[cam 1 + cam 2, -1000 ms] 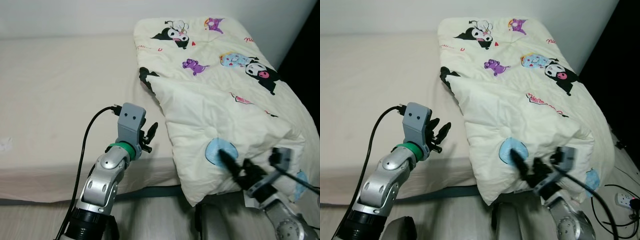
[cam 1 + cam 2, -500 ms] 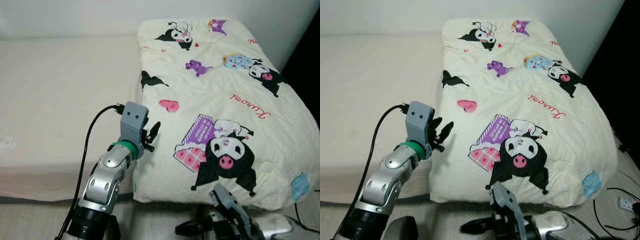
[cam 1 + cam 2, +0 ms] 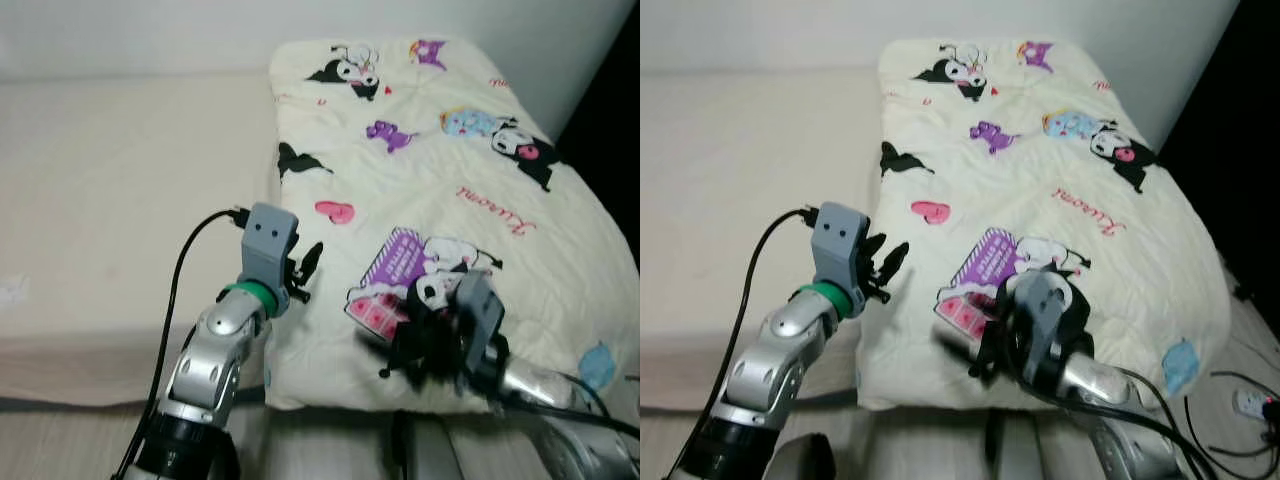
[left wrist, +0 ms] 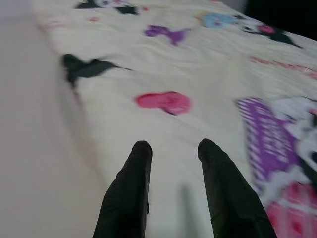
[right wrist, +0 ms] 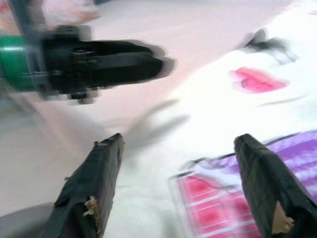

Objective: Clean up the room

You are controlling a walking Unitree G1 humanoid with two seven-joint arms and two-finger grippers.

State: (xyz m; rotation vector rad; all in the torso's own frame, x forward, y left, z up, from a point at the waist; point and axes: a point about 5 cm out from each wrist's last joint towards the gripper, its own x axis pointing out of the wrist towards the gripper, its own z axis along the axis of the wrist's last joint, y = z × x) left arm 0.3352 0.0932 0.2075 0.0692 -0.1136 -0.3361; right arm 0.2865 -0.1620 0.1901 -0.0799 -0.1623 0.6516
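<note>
A cream blanket (image 3: 430, 180) printed with cartoon characters lies spread flat over the right side of the bed. My left gripper (image 3: 305, 270) hovers at the blanket's left edge, open; in the left wrist view its gripper (image 4: 174, 146) has nothing between the fingers and points over a pink heart print (image 4: 163, 101). My right gripper (image 3: 385, 352) is blurred above the blanket's near edge, over the purple and pink print. The right wrist view shows that gripper (image 5: 178, 144) wide open and empty, with the left gripper's black fingers (image 5: 104, 62) ahead of it.
The bare beige mattress (image 3: 110, 180) takes up the left part of the bed, against a white wall. A dark gap (image 3: 615, 100) runs along the bed's right side. A power strip (image 3: 1250, 402) and cables lie on the floor at the right.
A second ago the blanket's near half was folded back with my right gripper at its corner. It now lies flat, and the right gripper has dropped, then risen over the near edge.
</note>
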